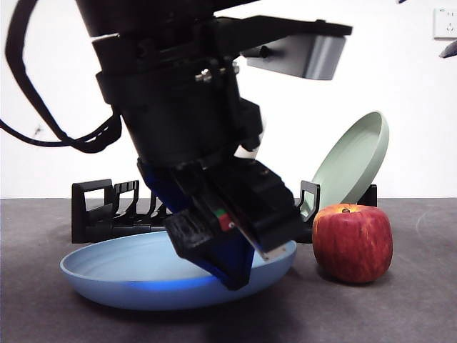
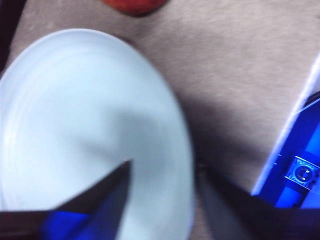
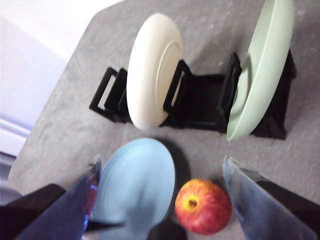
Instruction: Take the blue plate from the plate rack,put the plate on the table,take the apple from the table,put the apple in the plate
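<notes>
From the front we see the blue plate (image 1: 136, 275) lying flat on the surface (image 1: 414, 307), the apple (image 1: 353, 243) upright just beside it. Our left gripper (image 2: 162, 172) spreads its jaws astride the plate's rim. Our right gripper (image 3: 160, 167) hovers high, jaws spread.

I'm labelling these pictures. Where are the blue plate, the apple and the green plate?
blue plate (image 1: 118, 275): front view, bare inside near its rim.
apple (image 1: 353, 243): front view, middle of its red side.
green plate (image 3: 262, 65): right wrist view, its rim.
</notes>
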Available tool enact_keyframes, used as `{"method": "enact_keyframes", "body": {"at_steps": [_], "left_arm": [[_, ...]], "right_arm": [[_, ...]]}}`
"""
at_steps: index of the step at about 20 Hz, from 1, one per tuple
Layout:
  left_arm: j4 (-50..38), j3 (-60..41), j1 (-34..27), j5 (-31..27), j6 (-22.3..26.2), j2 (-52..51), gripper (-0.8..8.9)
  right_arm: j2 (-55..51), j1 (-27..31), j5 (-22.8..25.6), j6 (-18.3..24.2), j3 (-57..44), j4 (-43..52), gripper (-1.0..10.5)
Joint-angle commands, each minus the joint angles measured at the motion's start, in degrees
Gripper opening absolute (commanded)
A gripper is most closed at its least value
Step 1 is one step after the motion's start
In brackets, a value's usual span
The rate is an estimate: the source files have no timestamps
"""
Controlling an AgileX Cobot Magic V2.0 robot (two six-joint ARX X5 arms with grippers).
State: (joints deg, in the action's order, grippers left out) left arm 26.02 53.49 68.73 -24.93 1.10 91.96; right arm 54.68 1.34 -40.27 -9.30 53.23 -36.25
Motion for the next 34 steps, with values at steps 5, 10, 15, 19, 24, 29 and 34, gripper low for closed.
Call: {"method": "enact_keyframes", "body": {"at_steps": [5, 10, 15, 19, 24, 29, 34], "left_arm": [[1.9, 1.9, -2.4, -0.9, -2.5, -5.5, 4.13], [2.8, 5.7, -4.7, -1.8, -2.6, -16.1, 4.13], [5.9, 12.9, -7.0, -1.6, -2.6, -27.0, 4.12], [9.9, 21.4, -8.1, -1.9, -2.6, -34.5, 4.09], [13.3, 26.5, -8.4, -2.0, -2.4, -39.1, 4.09], [17.4, 26.5, -8.4, -4.4, -2.6, -40.1, 4.09], [19.1, 26.5, -8.4, -5.1, -2.6, -40.0, 4.09]], "right_arm": [[0.0, -6.1, 2.3, 3.9, 0.2, -2.1, 4.2], [0.3, -14.7, 13.1, 5.0, 0.2, -2.9, 5.3], [3.3, -23.9, 25.5, 6.9, 0.2, -4.9, 5.4], [11.8, -32.3, 37.5, 8.2, 0.2, -4.9, 5.4], [25.2, -35.2, 40.7, 10.1, 0.2, -0.5, 5.4], [33.7, -35.2, 40.7, 10.3, 0.2, 3.7, 5.3], [35.0, -35.2, 40.5, 9.2, 0.2, 2.7, -0.2]]}}
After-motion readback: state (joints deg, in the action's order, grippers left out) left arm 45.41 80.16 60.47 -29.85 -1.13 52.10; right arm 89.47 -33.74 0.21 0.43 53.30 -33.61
